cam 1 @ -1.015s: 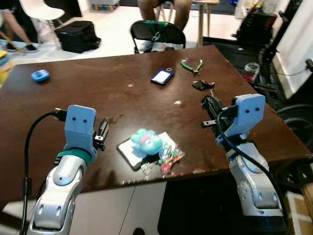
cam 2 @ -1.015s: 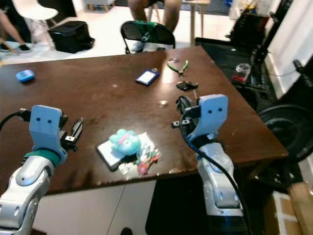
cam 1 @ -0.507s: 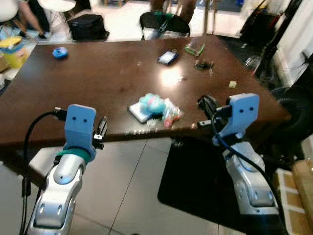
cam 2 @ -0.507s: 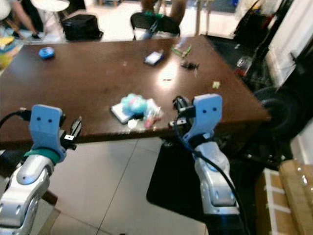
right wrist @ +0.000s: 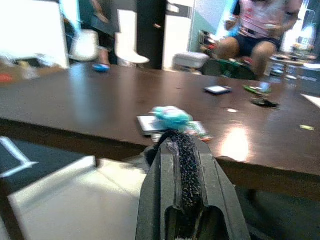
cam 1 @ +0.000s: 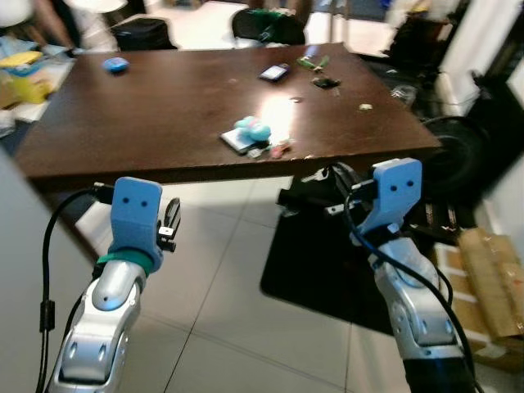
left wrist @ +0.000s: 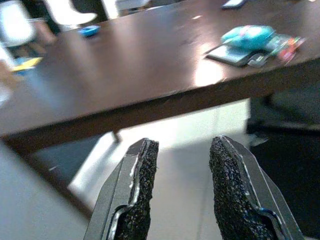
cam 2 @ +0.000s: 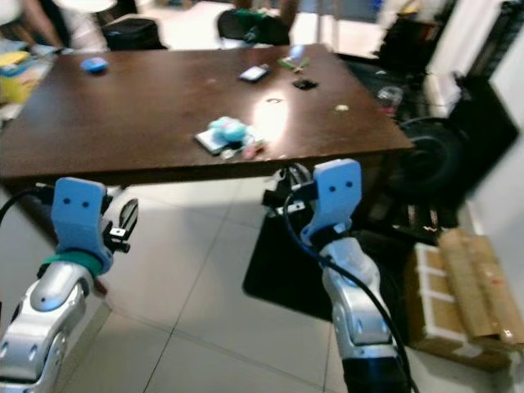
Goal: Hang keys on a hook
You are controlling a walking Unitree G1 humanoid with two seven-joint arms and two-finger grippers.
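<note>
Right gripper [right wrist: 181,150]: fingers closed, a black object held between them. It is held in the air over the tiled floor [cam 1: 221,319], off the near edge of the table [cam 1: 164,106], pointing toward it.

Left gripper [left wrist: 180,185]: fingers [left wrist: 142,180] spread with a clear gap, holding nothing. It also hangs over the floor, short of the table edge, aimed at the tabletop.

On the table, near the front edge: a teal plush [cam 1: 252,128] lying on a flat dark card or phone [cam 1: 236,141], with small coloured bits [cam 1: 277,149] just beside it, touching or nearly so. Blur prevents telling whether these bits are the keys.

Farther back: a small dark device [cam 1: 274,73], green pliers [cam 1: 312,61] and a dark clump [cam 1: 326,82] near the far right corner; a blue object [cam 1: 115,64] at the far left.

Beyond the table: a black chair [cam 1: 266,24], a black bag [cam 1: 139,33], a seated person [right wrist: 252,35]. A cardboard box [cam 1: 487,278] sits on the floor at right, and a black mat [cam 1: 319,262] lies under the table's right end.
</note>
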